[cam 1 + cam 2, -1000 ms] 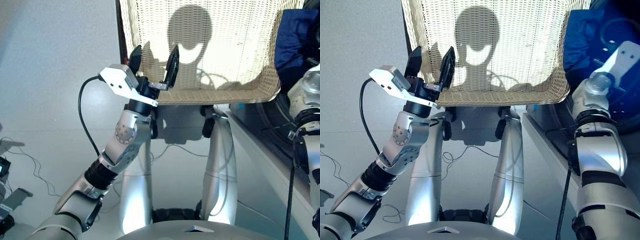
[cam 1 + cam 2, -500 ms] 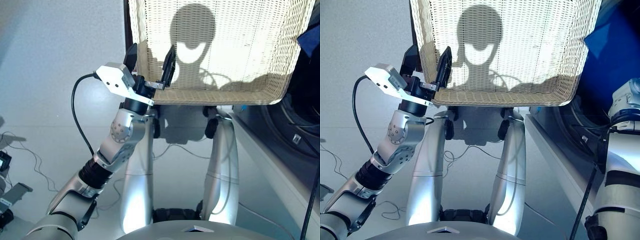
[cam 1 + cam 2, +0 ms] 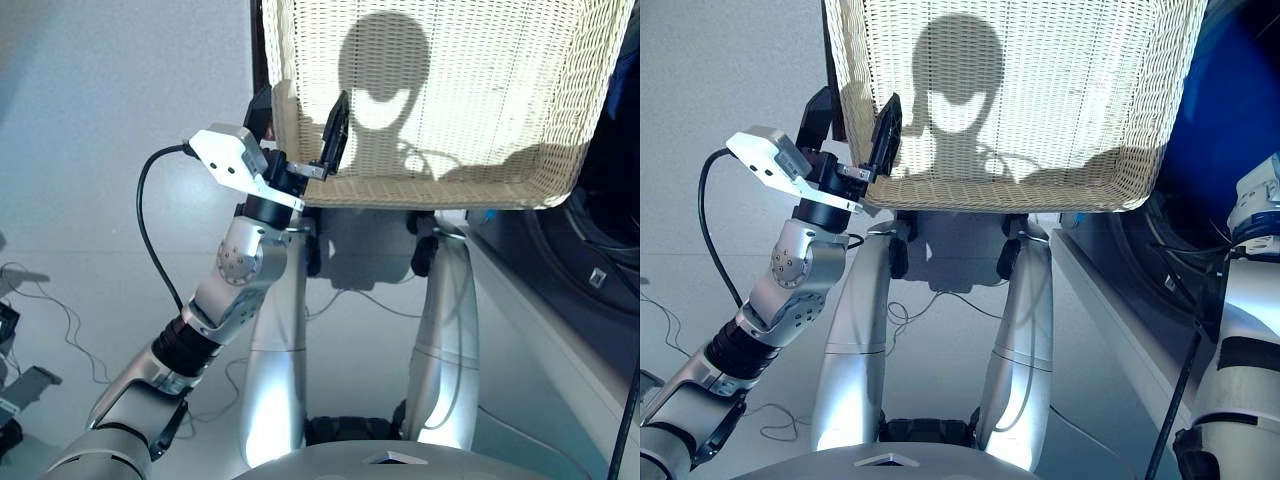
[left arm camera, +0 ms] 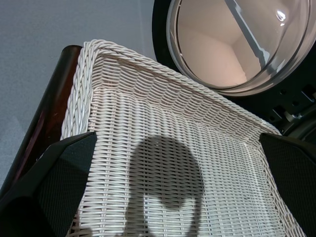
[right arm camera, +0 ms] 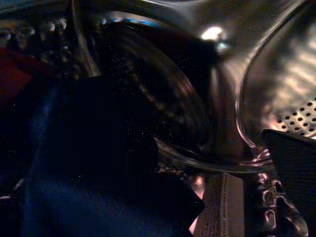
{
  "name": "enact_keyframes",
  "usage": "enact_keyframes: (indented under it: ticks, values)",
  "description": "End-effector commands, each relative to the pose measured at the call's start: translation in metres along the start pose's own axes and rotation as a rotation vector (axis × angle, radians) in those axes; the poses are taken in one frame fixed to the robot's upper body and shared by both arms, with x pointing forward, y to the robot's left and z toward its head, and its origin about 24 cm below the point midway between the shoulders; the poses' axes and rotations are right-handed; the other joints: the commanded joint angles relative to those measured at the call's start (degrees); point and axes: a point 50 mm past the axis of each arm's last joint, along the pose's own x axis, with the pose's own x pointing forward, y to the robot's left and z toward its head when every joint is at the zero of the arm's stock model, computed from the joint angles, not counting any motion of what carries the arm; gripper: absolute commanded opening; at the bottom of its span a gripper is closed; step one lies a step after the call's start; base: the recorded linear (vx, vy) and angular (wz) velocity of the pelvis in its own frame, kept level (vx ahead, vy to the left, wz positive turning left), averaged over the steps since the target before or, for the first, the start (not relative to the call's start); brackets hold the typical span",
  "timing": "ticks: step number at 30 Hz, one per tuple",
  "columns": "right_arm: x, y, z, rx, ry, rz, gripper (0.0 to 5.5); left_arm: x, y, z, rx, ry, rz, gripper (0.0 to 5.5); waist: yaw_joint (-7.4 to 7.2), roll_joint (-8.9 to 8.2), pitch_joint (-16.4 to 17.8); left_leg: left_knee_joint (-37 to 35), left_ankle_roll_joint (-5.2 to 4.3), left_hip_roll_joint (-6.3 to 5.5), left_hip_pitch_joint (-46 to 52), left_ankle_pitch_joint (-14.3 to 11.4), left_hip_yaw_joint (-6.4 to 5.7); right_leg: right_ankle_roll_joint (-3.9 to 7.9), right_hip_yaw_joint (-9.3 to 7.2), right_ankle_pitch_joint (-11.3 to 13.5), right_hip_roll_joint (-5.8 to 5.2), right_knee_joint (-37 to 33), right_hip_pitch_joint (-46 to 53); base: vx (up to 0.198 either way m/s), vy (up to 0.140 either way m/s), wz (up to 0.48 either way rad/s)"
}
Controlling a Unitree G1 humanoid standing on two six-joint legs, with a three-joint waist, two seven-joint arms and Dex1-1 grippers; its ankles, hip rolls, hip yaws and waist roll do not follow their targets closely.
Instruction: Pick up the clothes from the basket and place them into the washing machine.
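Left arm is raised at the basket's (image 3: 430, 100) near left corner. Left pincer (image 3: 298, 125) is spread wide, nothing held; one finger (image 3: 262, 108) sits outside the left rim, the other finger (image 3: 334, 132) is inside over the weave, so the pincer straddles the rim. In the left wrist view both black fingers show at the corners, far apart, with bare wicker between them.

The basket, a cream woven tray, fills the upper middle of both eye views; no garment shows in the part in view. A dark wooden edge (image 4: 39, 128) runs along its left side. Beyond the far rim the round glass door (image 4: 237, 44) of the washing machine (image 3: 1160, 290) is in the left wrist view.

To the right, the dark grey machine front sits just beside the basket's right edge. Dark blue cloth (image 3: 1225, 110) shows above it at the right edge of the right eye view. Right arm (image 3: 1250, 300) reaches up along the machine. Right wrist view looks into the metal drum (image 5: 276, 74): dark blue garment (image 5: 89, 168) lies there, a bit of red cloth (image 5: 12, 74) behind it. Right pincer: one finger (image 5: 294, 163) visible, cannot tell how far open or whether it holds the blue garment.
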Motion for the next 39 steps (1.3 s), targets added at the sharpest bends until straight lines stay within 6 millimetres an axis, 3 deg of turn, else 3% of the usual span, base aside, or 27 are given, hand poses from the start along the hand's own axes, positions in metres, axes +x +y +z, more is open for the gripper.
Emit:
enact_keyframes:
  ticks: [1,5,8,12,19,25,29,33,39]
  values:
    - [0.012,-0.021,0.035,-0.028,-0.209,-0.013,5.50,-0.003,-0.020,0.025,-0.087,-0.143,-0.076,5.50,-1.22,1.65,-1.0,-5.0,-5.10,3.27,2.8,4.4,-0.52,0.71,-1.21,-0.3,3.10,-1.9,3.8,0.000,0.000,0.000]
    - [-0.021,0.026,0.020,0.031,-0.268,0.162,5.50,-0.002,-0.020,0.025,-0.089,-0.148,-0.058,5.50,-1.62,1.28,-1.0,-6.4,-5.07,3.39,3.1,5.0,-0.25,0.91,-1.09,0.6,3.19,-3.8,4.3,0.000,0.000,0.000]
    - [-0.065,0.058,0.006,0.077,-0.357,0.337,5.50,-0.002,-0.017,0.022,-0.081,-0.146,-0.031,5.50,-2.10,0.79,-1.0,-7.5,-4.72,3.24,3.7,5.4,0.08,1.09,-0.90,1.4,3.40,-5.0,4.7,0.000,0.000,0.000]
    - [-0.113,0.069,-0.016,0.149,-0.394,0.473,5.50,-0.002,-0.013,0.016,-0.065,-0.126,0.002,5.50,-2.65,0.20,-1.0,-7.8,-4.09,2.85,4.8,5.3,0.73,1.31,-0.60,1.6,3.54,-5.6,5.7,0.000,0.000,0.000]
    - [-0.181,0.065,-0.041,0.206,-0.435,0.742,5.50,-0.009,0.003,0.003,-0.003,-0.067,0.063,5.50,-3.36,0.02,-1.0,-9.6,-3.50,3.21,9.3,5.3,1.66,1.69,-0.34,2.2,2.86,-7.3,9.6,0.000,0.000,0.000]
    - [-0.209,0.050,-0.067,0.220,-0.357,0.935,5.50,-0.031,0.030,-0.021,0.091,0.065,0.146,5.50,-3.56,-0.13,-1.0,-12.2,-3.38,3.33,17.6,5.0,2.27,2.32,-0.49,2.5,2.43,-10.0,17.5,0.049,0.006,-0.066]
    - [-0.219,0.030,-0.101,0.212,-0.206,1.021,5.50,-0.062,0.052,-0.051,0.174,0.243,0.192,5.50,-3.83,-0.31,-2.4,-16.0,-3.53,2.63,26.5,4.8,2.43,2.98,-1.40,2.6,2.26,-14.3,26.9,0.165,-0.011,-0.141]
    - [-0.226,0.008,-0.145,0.062,-0.056,1.107,5.50,-0.103,0.074,-0.081,0.171,0.435,0.268,5.50,-3.87,-0.17,-3.0,-20.9,-3.90,2.24,37.0,5.4,2.45,3.55,-2.68,2.9,2.42,-19.3,37.8,0.210,-0.017,-0.086]
    - [-0.236,-0.027,-0.208,-0.150,0.190,1.166,5.50,-0.169,0.105,-0.117,0.204,0.719,0.381,5.50,-3.41,-0.12,-6.6,-26.8,-4.75,2.82,50.5,5.9,3.19,4.46,-3.56,3.1,3.18,-26.0,52.0,0.194,0.006,-0.096]
